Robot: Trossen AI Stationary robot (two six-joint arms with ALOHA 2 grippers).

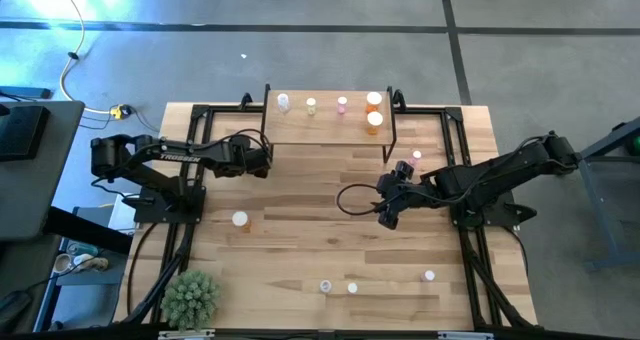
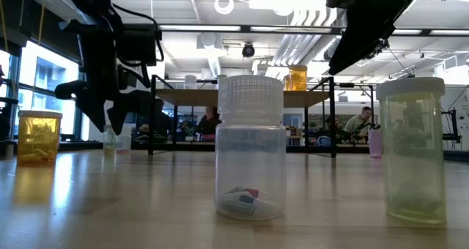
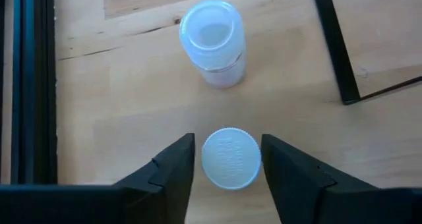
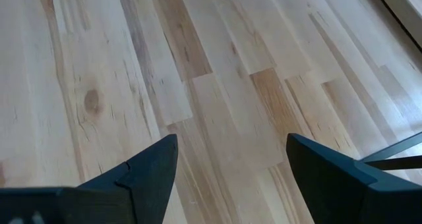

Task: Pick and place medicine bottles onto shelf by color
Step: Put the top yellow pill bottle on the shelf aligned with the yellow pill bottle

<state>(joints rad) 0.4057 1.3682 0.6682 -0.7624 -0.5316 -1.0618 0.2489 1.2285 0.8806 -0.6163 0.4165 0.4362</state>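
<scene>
Now left hand point(image 3: 227, 159) stands spread w/ a white-capped bottle point(image 3: 229, 157) upright right between its fingers, second bottle point(image 3: 212, 41) just ahead; right hand point(image 4: 231, 161) spread, nothing between.

Left gripper point(image 3: 227, 168) points down at the wooden tabletop point(image 3: 119, 125), fingers point(image 3: 173, 174) spread either side of a white-capped bottle point(image 3: 230, 157), small gaps each side, probably no contact. Only the cap top shows, so tint unknown. Second bottle point(image 3: 214, 43), bluish-clear with white cap, stands ahead of the fingertips, well apart from the first. Black metal leg point(image 3: 336, 46) runs ahead off one finger's side; black frame rail point(image 3: 30, 85) runs along the other side.
</scene>
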